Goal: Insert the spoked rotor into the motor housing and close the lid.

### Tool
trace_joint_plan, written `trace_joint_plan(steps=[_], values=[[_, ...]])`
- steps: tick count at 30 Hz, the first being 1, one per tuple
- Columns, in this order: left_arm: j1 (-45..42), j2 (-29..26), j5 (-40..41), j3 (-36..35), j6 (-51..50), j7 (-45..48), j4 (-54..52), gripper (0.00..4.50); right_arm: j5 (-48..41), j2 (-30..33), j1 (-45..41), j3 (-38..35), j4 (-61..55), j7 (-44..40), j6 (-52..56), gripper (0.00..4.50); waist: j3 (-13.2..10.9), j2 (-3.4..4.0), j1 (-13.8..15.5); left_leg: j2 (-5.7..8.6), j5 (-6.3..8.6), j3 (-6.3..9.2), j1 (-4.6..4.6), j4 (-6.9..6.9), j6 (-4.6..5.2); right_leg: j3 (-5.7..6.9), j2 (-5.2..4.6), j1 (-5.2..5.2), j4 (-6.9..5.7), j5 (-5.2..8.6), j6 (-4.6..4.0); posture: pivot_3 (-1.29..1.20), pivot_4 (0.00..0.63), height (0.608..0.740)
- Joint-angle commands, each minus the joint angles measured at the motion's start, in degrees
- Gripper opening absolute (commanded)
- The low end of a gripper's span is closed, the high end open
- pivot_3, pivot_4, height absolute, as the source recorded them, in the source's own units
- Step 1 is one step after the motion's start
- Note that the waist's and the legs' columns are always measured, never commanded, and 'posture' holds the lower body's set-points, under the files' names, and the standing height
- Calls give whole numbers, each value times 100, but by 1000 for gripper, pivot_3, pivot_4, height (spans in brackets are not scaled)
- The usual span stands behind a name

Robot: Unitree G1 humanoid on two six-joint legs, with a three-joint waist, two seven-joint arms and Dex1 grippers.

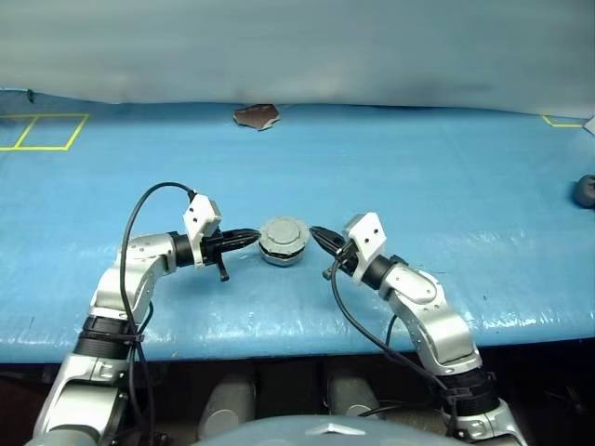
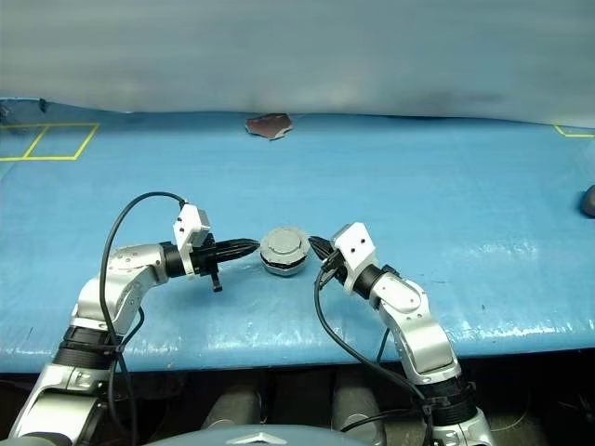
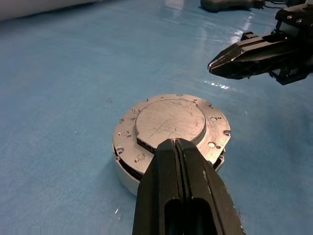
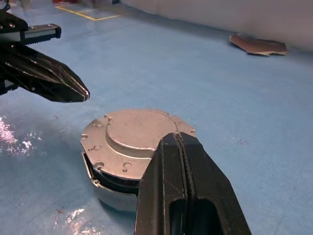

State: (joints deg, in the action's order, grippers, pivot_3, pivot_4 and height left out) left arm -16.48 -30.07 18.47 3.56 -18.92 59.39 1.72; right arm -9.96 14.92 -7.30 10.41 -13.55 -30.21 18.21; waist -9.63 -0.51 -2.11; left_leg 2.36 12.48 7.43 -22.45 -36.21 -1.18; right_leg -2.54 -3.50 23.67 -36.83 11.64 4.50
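Both grippers sit low over the blue table [image 1: 446, 167], their black fingers pressed together and holding nothing. Left gripper [image 1: 253, 238] points in from one side, right gripper [image 1: 316, 232] from the other, and the motor housing [image 3: 128, 177] stands on the table between their tips. Its lid [image 3: 171, 122] is down, plain silver face up, though a dark gap along one edge suggests it may not be fully seated. Far back lies a brown scrap [image 1: 256, 115].

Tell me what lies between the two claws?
The motor housing, with its lid down on top, sits on the blue table between the shut left claw and shut right claw, per the left eye view.
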Motion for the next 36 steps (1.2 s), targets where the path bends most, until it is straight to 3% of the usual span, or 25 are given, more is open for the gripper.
trace_joint_plan(steps=[1,4,16,36], values=[[145,-79,-47,11,204,-43,-376,23,-103,-71,-259,22,74,-89,3,0,0,0,1,0,0,0,-1,0,0,0,0,0,0,0,0,0,150,740],[327,-30,-79,33,243,-172,-491,0,-66,-103,-435,113,236,-150,10,574,0,0,0,-1,0,0,0,0,0,1,0,1,0,0,0,0,150,740],[700,30,-50,100,268,-464,-706,0,82,-237,-794,292,664,-164,17,4471,0,0,-10,-1,0,0,1,3,0,1,1,3,-1,1,-2,0,150,740],[929,79,-87,41,353,-668,-687,0,312,-459,-1030,535,1346,-257,-67,4471,0,0,-10,-1,0,-1,0,4,0,1,1,4,-1,0,-2,0,150,740]])
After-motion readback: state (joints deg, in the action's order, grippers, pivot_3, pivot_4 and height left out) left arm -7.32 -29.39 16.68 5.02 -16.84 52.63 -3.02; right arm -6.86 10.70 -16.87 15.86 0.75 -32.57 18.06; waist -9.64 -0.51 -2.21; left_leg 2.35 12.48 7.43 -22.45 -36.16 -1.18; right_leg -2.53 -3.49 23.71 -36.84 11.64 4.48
